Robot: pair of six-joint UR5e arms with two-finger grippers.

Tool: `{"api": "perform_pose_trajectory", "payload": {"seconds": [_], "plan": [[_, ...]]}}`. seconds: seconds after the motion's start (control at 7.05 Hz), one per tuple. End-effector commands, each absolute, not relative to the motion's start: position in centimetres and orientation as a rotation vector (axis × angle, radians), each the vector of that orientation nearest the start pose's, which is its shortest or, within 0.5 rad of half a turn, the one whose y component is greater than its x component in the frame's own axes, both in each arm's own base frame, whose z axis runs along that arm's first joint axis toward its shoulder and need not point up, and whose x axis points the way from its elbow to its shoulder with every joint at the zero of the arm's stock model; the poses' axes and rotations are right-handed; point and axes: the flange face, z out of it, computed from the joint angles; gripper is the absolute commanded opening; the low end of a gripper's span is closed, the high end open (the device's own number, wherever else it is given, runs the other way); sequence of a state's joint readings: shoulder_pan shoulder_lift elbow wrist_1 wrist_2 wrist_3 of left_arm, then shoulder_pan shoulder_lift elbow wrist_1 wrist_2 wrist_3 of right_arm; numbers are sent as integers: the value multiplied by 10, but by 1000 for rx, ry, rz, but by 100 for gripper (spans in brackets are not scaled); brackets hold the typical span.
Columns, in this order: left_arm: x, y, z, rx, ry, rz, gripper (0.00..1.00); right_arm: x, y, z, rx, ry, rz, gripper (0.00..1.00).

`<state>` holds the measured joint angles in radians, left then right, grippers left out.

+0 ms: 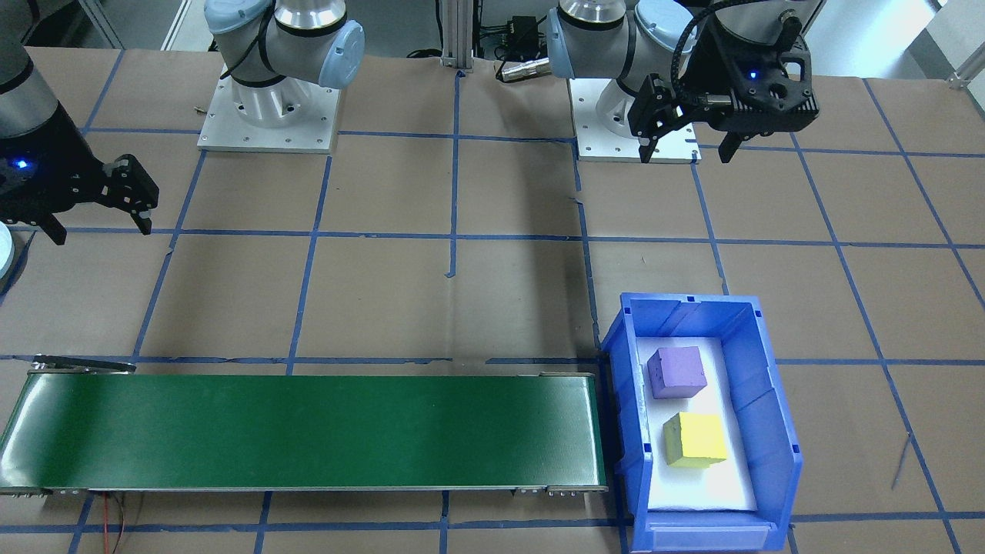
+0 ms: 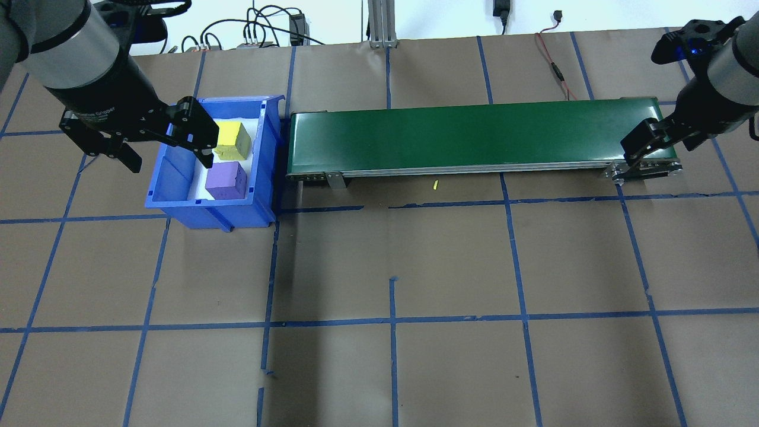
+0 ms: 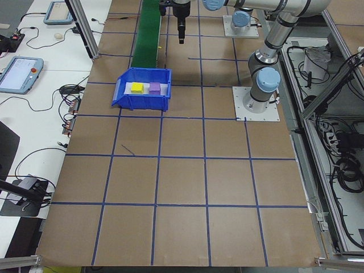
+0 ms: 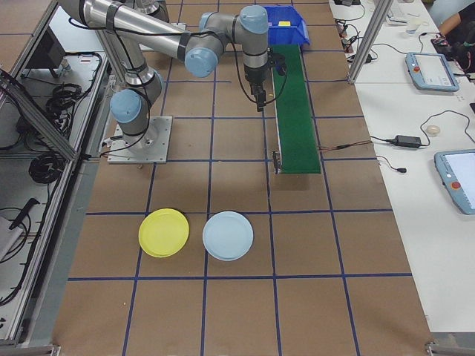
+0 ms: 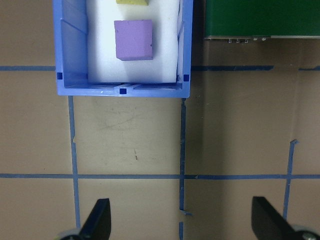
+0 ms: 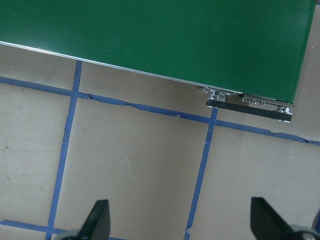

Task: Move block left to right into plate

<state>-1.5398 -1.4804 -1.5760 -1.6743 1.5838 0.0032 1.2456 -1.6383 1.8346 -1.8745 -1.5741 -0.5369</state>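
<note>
The brown paper-covered table [image 2: 450,261] with its grid of blue tape lines lay under both my arms. Along its far side ran the long green conveyor belt [image 2: 474,137], nothing riding on it. Touching, or all but touching, the belt's end on my left stood the blue plastic bin [image 2: 261,154] with a white liner on its floor.

Well off beyond my right end of the belt, two round plates lay side by side on the table: the yellow plate [image 4: 163,232] nearer my bases and the pale blue plate [image 4: 228,236] just beside it, both bare.

My left gripper [image 1: 687,146] hung above the table on my side of the bin, its fingers [image 5: 97,220] spread wide apart and holding nothing; my left wrist camera looked down on bare paper with the bin's near wall at the top of its view. My right gripper [image 1: 98,231] hovered over the table by the belt's right end, its fingers [image 6: 97,220] likewise wide apart and empty.

Inside the bin sat the two foam cubes, both on the white liner. The purple foam block [image 1: 676,372] lay at the end nearer me, the yellow foam block [image 1: 696,439] just beyond it at the far end, the two close together; neither was touched by my fingers.
</note>
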Motion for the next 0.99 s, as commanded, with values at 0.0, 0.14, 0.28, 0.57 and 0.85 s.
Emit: {"api": "perform_pose_trajectory", "payload": {"seconds": [0.0,0.14,0.28,0.57,0.85], "plan": [[-114,-455,520,-41,3125,22,99,-23,-484,422,-336,3168,-153,100],[-96,-462,540,-65,3075,-54,100,-23,-484,422,-334,3168,-154,100],[-76,-474,544,-114,3060,-48,100,-23,-484,422,-322,3169,-156,100],[-61,-577,440,-113,3084,26,100,-23,-484,422,-322,3168,-157,100],[-59,-621,369,-87,3151,-4,100,-20,-482,426,-324,3166,-168,100]]}}
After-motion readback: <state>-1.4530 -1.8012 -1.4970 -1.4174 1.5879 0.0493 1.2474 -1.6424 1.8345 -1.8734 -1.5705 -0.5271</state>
